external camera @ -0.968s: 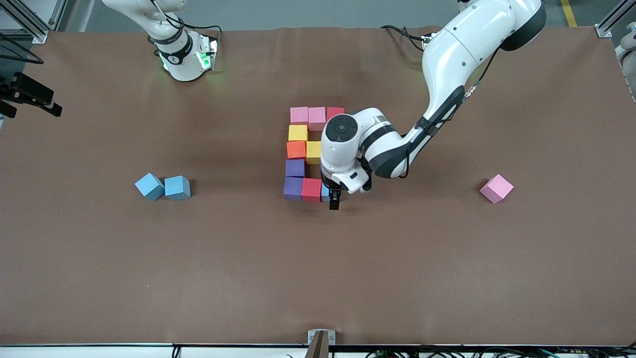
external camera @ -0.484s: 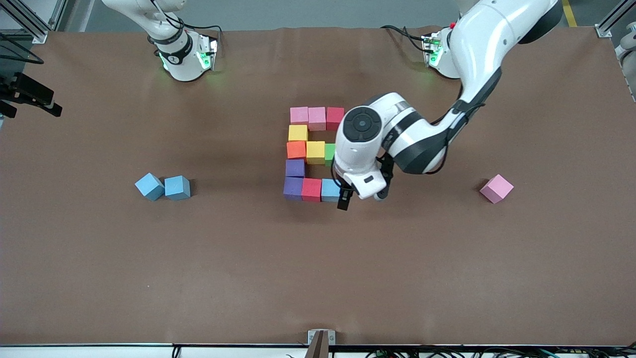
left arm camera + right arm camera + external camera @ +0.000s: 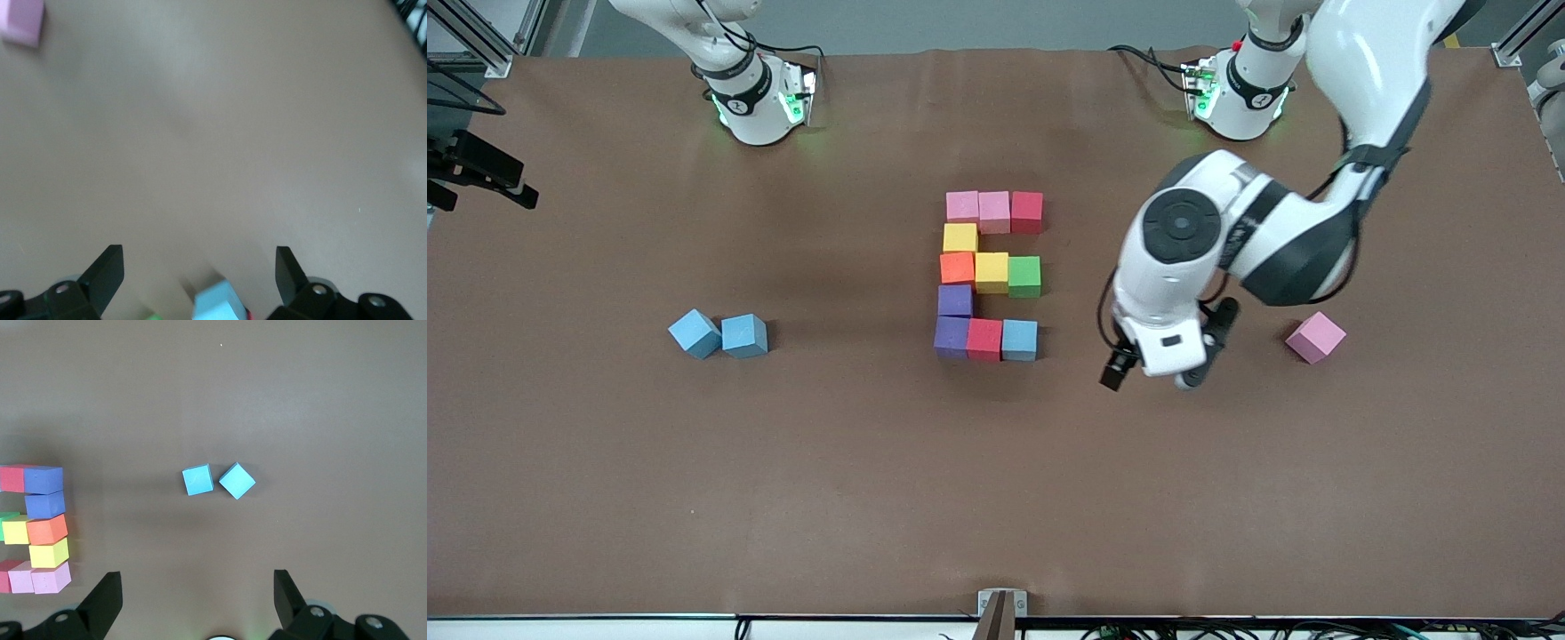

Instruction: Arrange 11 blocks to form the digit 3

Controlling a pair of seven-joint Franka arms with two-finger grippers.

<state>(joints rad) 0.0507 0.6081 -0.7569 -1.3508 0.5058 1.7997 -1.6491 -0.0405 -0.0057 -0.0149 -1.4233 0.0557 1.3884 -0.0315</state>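
Note:
The blocks form the digit 3 at mid table. Its bar farthest from the front camera is pink, pink, red. The middle bar is orange, yellow, green, and the nearest is purple, red, light blue. A yellow and a purple block join the bars on the right arm's side. My left gripper hangs open and empty over bare table between the figure and a loose pink block. The left wrist view shows that gripper with the light blue block at the picture's bottom edge. My right gripper waits open, high over its end.
Two loose light blue blocks lie side by side toward the right arm's end; the right wrist view shows them too. The brown table is bare nearer the front camera.
My left gripper has drawn away from the light blue block at the figure's nearest bar and moved toward the left arm's end. The block stays in place, and the green block is now uncovered.

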